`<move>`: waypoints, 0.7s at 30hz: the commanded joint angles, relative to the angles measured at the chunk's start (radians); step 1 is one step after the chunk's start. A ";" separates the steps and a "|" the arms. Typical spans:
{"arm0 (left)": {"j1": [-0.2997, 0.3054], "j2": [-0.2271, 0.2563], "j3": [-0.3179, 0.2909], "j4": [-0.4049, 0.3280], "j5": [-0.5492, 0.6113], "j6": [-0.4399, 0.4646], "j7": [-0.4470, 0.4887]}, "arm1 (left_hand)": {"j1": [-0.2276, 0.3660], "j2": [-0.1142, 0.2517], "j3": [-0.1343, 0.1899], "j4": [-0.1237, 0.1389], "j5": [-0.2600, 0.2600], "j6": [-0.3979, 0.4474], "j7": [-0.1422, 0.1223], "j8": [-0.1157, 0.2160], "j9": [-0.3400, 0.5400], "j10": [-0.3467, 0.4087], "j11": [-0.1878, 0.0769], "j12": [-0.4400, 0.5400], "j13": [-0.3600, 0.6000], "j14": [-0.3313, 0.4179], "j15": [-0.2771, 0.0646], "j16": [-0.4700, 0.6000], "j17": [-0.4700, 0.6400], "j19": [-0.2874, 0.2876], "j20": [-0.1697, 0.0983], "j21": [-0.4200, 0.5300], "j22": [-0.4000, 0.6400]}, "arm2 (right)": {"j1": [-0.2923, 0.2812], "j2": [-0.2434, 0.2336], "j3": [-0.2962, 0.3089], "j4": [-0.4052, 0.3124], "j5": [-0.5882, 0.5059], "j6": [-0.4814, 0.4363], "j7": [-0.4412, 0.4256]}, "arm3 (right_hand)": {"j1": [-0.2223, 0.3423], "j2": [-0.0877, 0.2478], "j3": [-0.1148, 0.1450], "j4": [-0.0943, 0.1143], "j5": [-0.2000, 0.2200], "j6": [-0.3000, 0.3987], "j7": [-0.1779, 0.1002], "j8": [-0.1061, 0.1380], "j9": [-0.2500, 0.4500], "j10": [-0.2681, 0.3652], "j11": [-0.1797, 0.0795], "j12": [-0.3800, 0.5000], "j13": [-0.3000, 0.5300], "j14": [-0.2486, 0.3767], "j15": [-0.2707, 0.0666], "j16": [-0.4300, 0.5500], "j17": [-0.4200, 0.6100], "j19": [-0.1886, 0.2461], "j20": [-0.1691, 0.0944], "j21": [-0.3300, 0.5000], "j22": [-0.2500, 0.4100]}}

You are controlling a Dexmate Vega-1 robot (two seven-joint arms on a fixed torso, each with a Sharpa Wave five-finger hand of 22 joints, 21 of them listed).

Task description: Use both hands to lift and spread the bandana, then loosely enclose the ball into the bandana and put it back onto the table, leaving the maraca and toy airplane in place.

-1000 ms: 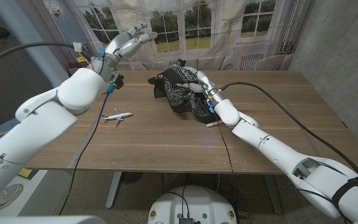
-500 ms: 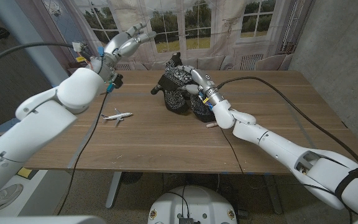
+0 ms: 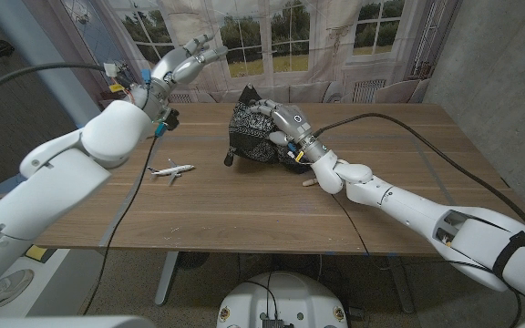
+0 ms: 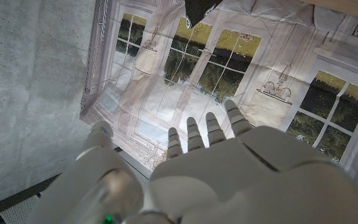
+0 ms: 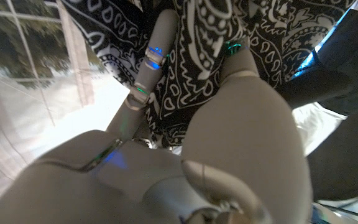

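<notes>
In the head view the black bandana with white paisley print (image 3: 255, 135) is held up above the wooden tabletop (image 3: 244, 205) by the right hand, near its far middle. The right hand (image 3: 285, 128) is on the bandana's right side with its fingers in the cloth. The right wrist view shows this much closer: the fingers (image 5: 155, 46) are pressed into the folds of the bandana (image 5: 197, 37) and hold the cloth. Whether a ball is inside the bandana I cannot tell, because the cloth covers everything there.

The left hand (image 3: 182, 62) is raised in the air above the far left part of the tabletop, well apart from the bandana. Its fingers are spread wide and it holds nothing. The left wrist view shows the palm side of this hand (image 4: 229, 168) against a curtain printed with windows (image 4: 166, 81); a dark corner at that picture's edge is too cut off to name.

The small white toy airplane (image 3: 171, 170) lies on the tabletop, left of the bandana. A small pale piece (image 3: 310, 181) lies just beside the right wrist, too small to identify.
</notes>
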 commanded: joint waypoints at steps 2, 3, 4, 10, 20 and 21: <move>0.013 0.000 -0.003 -0.028 0.011 0.011 0.007 | -0.007 0.001 0.001 -0.003 0.005 0.001 0.000 0.007 0.002 -0.002 0.003 0.007 0.001 -0.009 0.000 0.005 0.000 -0.006 0.007 0.000 0.001 | 0.075 -0.080 -0.136 -0.005 -0.132 0.099 -0.083 | 0.183 0.154 0.226 -0.047 0.008 0.146 0.116 0.008 0.005 0.127 -0.120 0.005 0.005 0.208 -0.353 0.008 0.007 -0.026 -0.017 0.014 0.008; 0.015 -0.001 -0.004 -0.031 0.011 0.013 0.007 | -0.007 0.001 0.001 -0.003 0.005 0.001 0.000 0.007 0.002 -0.001 0.002 0.007 0.001 -0.009 0.001 0.005 0.000 -0.006 0.007 0.000 0.001 | 0.076 -0.085 -0.140 -0.011 -0.136 0.107 -0.075 | 0.185 0.153 0.225 -0.047 0.008 0.145 0.115 0.007 0.005 0.127 -0.118 0.004 0.005 0.209 -0.353 0.008 0.008 -0.027 -0.017 0.015 0.008; 0.019 -0.001 -0.007 -0.036 0.013 0.016 0.009 | -0.007 0.001 0.001 -0.004 0.005 0.001 0.000 0.007 0.002 -0.002 0.002 0.007 0.001 -0.009 0.001 0.005 0.000 -0.006 0.007 0.000 0.001 | 0.076 -0.088 -0.144 -0.015 -0.140 0.113 -0.069 | 0.188 0.152 0.224 -0.046 0.008 0.145 0.115 0.007 0.005 0.127 -0.120 0.004 0.006 0.209 -0.353 0.008 0.008 -0.028 -0.017 0.017 0.009; 0.043 -0.006 -0.019 -0.059 0.020 0.027 0.014 | -0.007 0.002 0.001 -0.004 0.005 0.002 0.000 0.008 0.002 -0.001 0.002 0.007 0.001 -0.010 0.001 0.005 0.000 -0.006 0.007 -0.001 0.001 | 0.082 -0.104 -0.164 -0.025 -0.159 0.164 -0.025 | 0.201 0.146 0.218 -0.044 0.008 0.143 0.115 0.004 0.005 0.126 -0.118 0.001 0.007 0.213 -0.353 0.010 0.012 -0.039 -0.016 0.025 0.012; 0.074 -0.020 -0.033 -0.081 0.034 0.028 0.018 | -0.007 0.003 0.001 -0.006 0.005 0.007 0.004 0.009 0.002 -0.001 0.002 0.008 0.000 -0.009 0.000 0.005 -0.001 -0.006 0.007 -0.001 0.001 | 0.083 -0.140 -0.191 -0.075 -0.219 0.163 0.106 | 0.220 0.143 0.204 -0.036 0.008 0.147 0.113 0.000 0.005 0.126 -0.120 -0.004 0.010 0.218 -0.352 0.011 0.018 -0.066 -0.013 0.044 0.020; 0.076 -0.021 -0.033 -0.082 0.037 0.029 0.019 | -0.007 0.003 0.001 -0.006 0.005 0.007 0.004 0.009 0.002 -0.002 0.002 0.008 0.000 -0.009 0.000 0.006 -0.001 -0.006 0.007 -0.001 0.001 | 0.084 -0.145 -0.193 -0.085 -0.225 0.165 0.128 | 0.221 0.144 0.203 -0.035 0.008 0.147 0.113 0.000 0.005 0.126 -0.119 -0.005 0.011 0.219 -0.352 0.011 0.019 -0.068 -0.013 0.046 0.021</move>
